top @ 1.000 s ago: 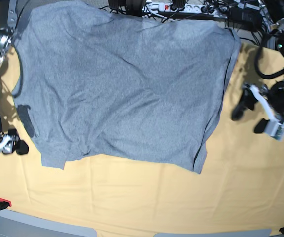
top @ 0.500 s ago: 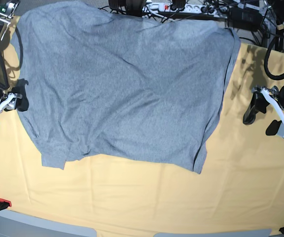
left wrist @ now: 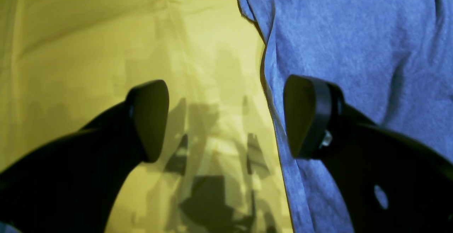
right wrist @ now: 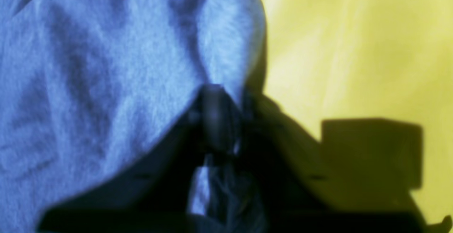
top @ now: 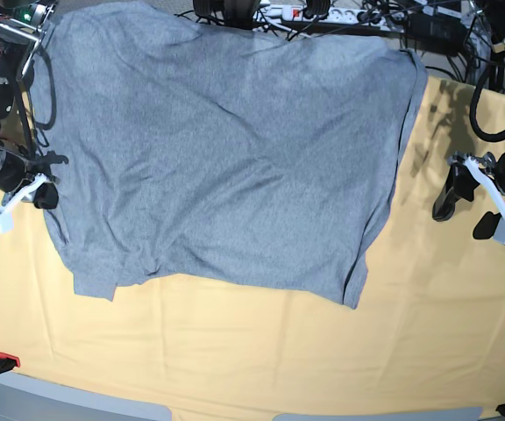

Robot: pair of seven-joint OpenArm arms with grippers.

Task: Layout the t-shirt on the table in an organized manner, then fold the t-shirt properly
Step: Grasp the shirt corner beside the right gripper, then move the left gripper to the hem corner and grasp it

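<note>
- The t-shirt (top: 226, 158) lies spread on the tabletop (top: 261, 351), plain grey side up, filling the far and middle part of it.
- Its long axis runs across the base view, side to side. One straight edge runs down that view's right side, and a narrower flap sticks out at the near corner on that view's left. I cannot tell for sure which end is the collar.
- The cloth is not flat: soft creases cross the middle, and the near edge slants down toward that view's right.
- My right hand (top: 44, 195) sits at the shirt's edge on the base view's left. In the right wrist view its fingers are pressed together on a fold of the t-shirt (right wrist: 106, 66), with grey fabric bunched up between them and the tabletop (right wrist: 354, 49) showing beside it.
- My left hand (top: 465, 212) hangs over bare tabletop on the base view's right, near the shirt's straight edge but apart from it.
- In the left wrist view my left hand (left wrist: 226, 118) is spread wide, pinching nothing: one finger over the tabletop (left wrist: 88, 49), the other over the t-shirt (left wrist: 354, 31), the shirt's edge running between them.
- A power strip (top: 323, 15) and cables lie beyond the far edge.
</note>
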